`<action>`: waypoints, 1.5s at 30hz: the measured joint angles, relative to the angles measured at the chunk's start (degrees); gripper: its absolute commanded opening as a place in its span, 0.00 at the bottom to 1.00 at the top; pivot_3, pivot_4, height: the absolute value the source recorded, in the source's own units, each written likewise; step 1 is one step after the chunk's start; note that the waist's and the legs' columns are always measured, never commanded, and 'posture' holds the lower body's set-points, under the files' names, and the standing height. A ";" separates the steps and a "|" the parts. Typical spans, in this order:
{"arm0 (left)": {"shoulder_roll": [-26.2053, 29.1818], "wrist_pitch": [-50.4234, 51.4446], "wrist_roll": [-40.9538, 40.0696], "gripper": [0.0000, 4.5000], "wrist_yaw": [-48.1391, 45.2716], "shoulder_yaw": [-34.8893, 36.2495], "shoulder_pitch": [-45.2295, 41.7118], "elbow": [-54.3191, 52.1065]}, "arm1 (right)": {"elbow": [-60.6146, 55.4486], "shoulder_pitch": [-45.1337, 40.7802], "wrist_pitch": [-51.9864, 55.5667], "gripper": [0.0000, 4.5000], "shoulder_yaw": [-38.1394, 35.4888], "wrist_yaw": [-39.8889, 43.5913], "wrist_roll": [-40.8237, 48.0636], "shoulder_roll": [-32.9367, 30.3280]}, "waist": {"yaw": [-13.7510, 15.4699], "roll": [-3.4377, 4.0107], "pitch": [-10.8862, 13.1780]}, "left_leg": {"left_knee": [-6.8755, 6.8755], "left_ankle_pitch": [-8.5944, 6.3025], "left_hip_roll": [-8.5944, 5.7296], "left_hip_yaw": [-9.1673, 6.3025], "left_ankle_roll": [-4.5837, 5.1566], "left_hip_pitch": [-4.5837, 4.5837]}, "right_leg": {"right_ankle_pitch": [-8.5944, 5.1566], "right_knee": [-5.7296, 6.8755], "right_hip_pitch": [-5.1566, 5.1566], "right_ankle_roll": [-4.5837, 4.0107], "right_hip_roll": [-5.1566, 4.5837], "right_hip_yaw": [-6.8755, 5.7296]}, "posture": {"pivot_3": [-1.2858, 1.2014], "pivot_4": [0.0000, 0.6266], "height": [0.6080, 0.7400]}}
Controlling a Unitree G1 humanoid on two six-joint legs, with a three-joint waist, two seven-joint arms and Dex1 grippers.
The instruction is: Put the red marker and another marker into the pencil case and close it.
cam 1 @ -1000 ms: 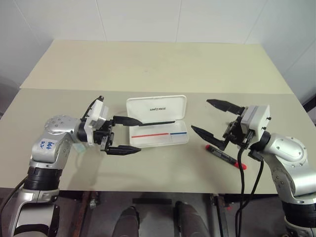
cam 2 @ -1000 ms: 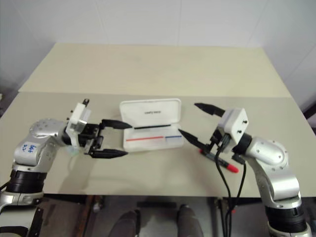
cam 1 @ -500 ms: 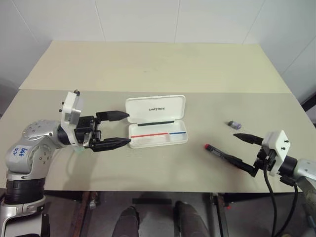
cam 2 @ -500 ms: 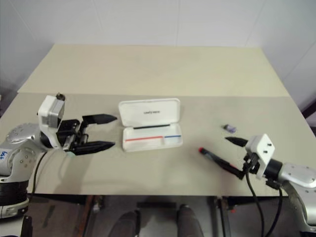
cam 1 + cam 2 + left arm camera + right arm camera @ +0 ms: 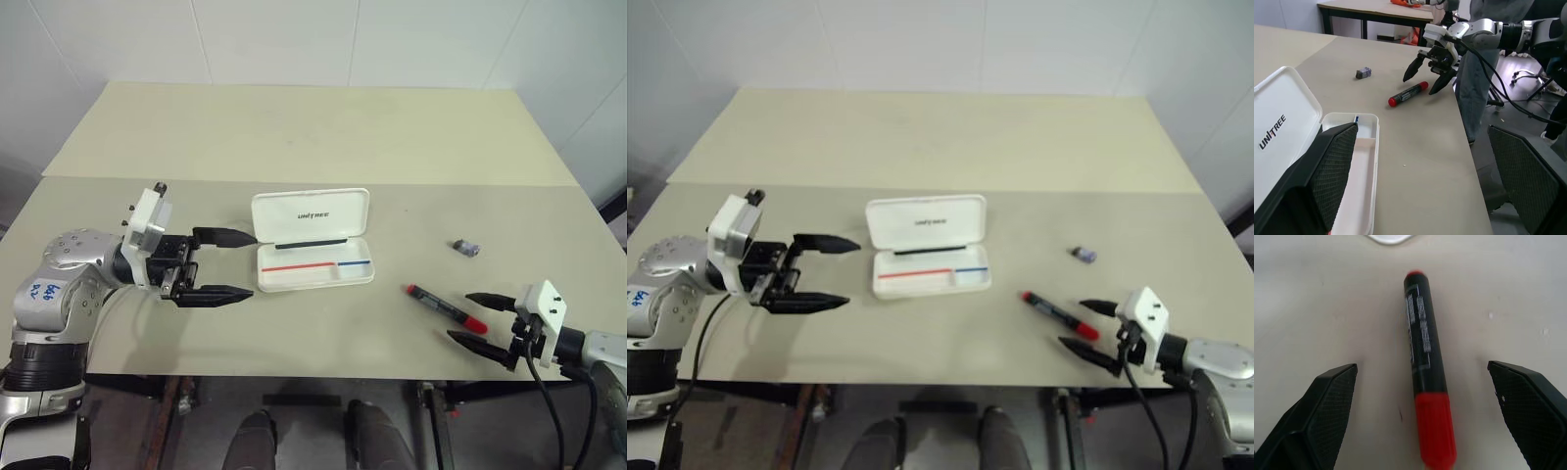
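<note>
Right gripper [image 5: 482, 321], wide open at the lower right of the frame just behind the red marker [image 5: 446, 307] on the table [image 5: 323, 127], should be advanced until the barrel is centred between both fingers, then closed.

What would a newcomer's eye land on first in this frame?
The open white pencil case at the table's middle, lid up and tray bare. Then the red marker lying to its right, with the right end effector open and lined up on its red cap, not touching. The left end effector hangs open left of the case.
</note>
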 measured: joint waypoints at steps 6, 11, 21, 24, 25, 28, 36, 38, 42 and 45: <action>0.09 -0.18 0.10 1.00 -0.02 -0.12 -0.19 0.32 | 4.57 -1.02 -1.77 0.70 0.47 0.18 -1.09 0.57 | -0.11 0.00 0.00 | 0.06 0.00 0.00 0.00 0.00 0.04 | 0.01 0.02 0.05 0.02 0.00 0.00 | 0.52 0.24 1.00; 0.09 -0.82 0.38 1.00 -0.11 -0.67 -1.61 2.10 | 5.71 -3.36 -2.16 0.29 1.98 0.37 -1.34 1.14 | -0.18 0.00 0.00 | 0.14 0.00 0.00 -0.01 0.00 0.04 | 0.02 0.04 0.10 0.03 0.00 0.00 | 0.52 0.24 1.00; 0.07 -5.08 2.80 1.00 -0.24 -0.81 -1.93 4.76 | 3.36 -5.35 -2.16 0.13 2.07 0.08 -1.30 1.17 | -0.17 0.00 0.00 | 0.14 0.00 0.00 -0.02 0.00 0.04 | 0.03 0.03 0.11 0.05 0.01 0.00 | 0.52 0.24 1.00; 0.08 -7.16 4.14 1.00 -0.17 -0.78 -1.85 5.52 | 0.72 -7.72 -2.08 0.13 2.06 0.14 -1.15 0.32 | -0.26 0.01 0.01 | 0.17 0.00 0.00 -0.01 0.00 0.05 | 0.05 0.04 0.11 0.07 0.01 0.01 | 0.52 0.24 1.00; 0.10 -7.46 4.32 1.00 -0.14 -0.68 -1.66 5.99 | -0.25 -8.56 -1.97 0.13 2.06 0.28 -0.95 -0.14 | -0.25 0.01 0.01 | 0.17 0.00 0.00 -0.02 0.00 0.05 | 0.04 0.05 0.11 0.07 0.01 0.01 | 0.52 0.24 1.00; 0.82 -7.75 4.40 1.00 -0.23 -0.01 0.57 6.34 | -2.51 -13.18 -0.38 0.13 2.93 0.63 -0.50 -0.94 | -0.67 0.01 0.01 | 0.18 0.00 0.01 0.01 0.00 0.05 | 0.05 0.04 0.11 0.07 0.00 0.02 | 0.52 0.24 1.00; 1.20 -9.98 5.12 1.00 1.44 1.87 4.40 6.91 | -3.04 -32.73 -0.10 0.13 16.72 3.12 -2.55 5.33 | -1.36 -0.02 0.02 | 0.10 -0.01 0.05 -0.04 0.00 0.01 | 0.07 0.02 0.07 0.09 0.02 -0.02 | 0.52 0.24 1.00; 1.17 -10.15 5.23 1.00 2.33 2.11 4.70 6.81 | 1.02 -35.94 -3.19 0.13 21.28 4.84 -5.15 7.64 | -1.26 -0.02 0.02 | 0.07 -0.01 0.04 -0.05 0.01 0.00 | 0.13 0.07 0.05 0.19 0.02 -0.02 | 0.52 0.24 1.00; 0.92 -10.50 5.29 1.00 4.01 2.65 5.68 6.55 | 9.93 -40.56 -9.89 0.13 25.57 7.44 -9.49 10.91 | -1.20 -0.02 0.02 | -0.05 -0.05 0.03 -0.04 0.00 -0.05 | 0.52 0.08 -0.09 0.92 0.02 -0.02 | 0.52 0.24 1.00; 0.56 -10.71 5.27 1.00 5.48 3.05 6.76 5.94 | 17.22 -44.91 -14.11 0.13 28.09 8.95 -11.69 14.52 | -1.44 -0.01 0.02 | -0.21 -0.05 0.04 -0.03 -0.01 -0.08 | 0.49 0.24 -0.27 0.90 0.03 -0.02 | 0.52 0.24 1.00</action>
